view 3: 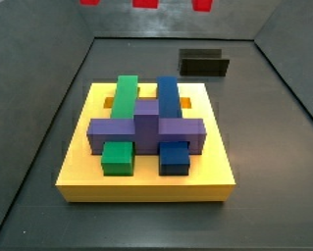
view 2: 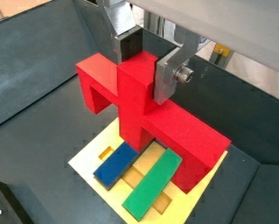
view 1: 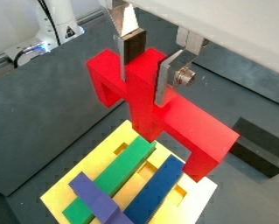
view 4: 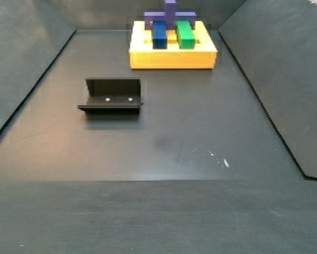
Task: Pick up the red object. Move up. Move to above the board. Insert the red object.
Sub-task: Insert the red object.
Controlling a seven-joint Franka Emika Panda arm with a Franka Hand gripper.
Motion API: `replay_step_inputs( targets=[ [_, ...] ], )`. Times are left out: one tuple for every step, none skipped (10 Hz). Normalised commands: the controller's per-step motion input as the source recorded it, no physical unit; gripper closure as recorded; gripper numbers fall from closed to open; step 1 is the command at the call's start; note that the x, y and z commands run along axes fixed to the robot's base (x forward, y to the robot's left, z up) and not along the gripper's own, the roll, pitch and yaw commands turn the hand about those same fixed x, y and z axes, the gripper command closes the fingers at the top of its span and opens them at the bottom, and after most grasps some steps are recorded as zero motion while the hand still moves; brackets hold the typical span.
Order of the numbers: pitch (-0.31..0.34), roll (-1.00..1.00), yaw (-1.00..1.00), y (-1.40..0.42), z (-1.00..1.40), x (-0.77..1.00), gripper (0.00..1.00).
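Gripper (view 1: 151, 63) clamps the red object (view 1: 165, 109) by its stem, legs hanging above the board (view 1: 97, 160) for insertion

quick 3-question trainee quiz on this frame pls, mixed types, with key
1. True or false: in both wrist views the gripper is shut on the red object.
2. In the wrist views, what lies below the held piece? A) the fixture B) the board C) bare floor only
3. Which colour of block lies across the green and blue blocks on the board in a side view?

Key: 1 true, the fingers clamp its upright stem. 2 B. 3 purple.
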Motion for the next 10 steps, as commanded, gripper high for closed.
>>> replay_step_inputs(
  targets=[
    [-0.057, -0.09, -0.02, 0.00, -0.57, 0.06, 1.00],
    [-0.114, -0.12, 0.00, 0.00, -0.72, 0.00, 1.00],
    [-0.130, -0.12, 0.00, 0.00, -0.82, 0.00, 1.00],
    [-0.130, -0.19, 0.03, 0.03, -0.72, 0.10, 1.00],
    [-0.121, -0.18, 0.00, 0.04, -0.73, 0.05, 1.00],
    [-0.116, -0.20, 0.00, 0.12, -0.70, 0.01, 1.00],
    [-0.116, -0.21, 0.00, 0.21, -0.67, 0.01, 1.00],
    [-0.113, -0.18, 0.00, 0.28, -0.60, 0.02, 1.00],
    [-0.091, -0.10, 0.00, 0.27, -0.48, 0.01, 1.00],
    [-0.050, 0.00, 0.09, 0.05, -0.20, 0.00, 1.00]
  ],
)
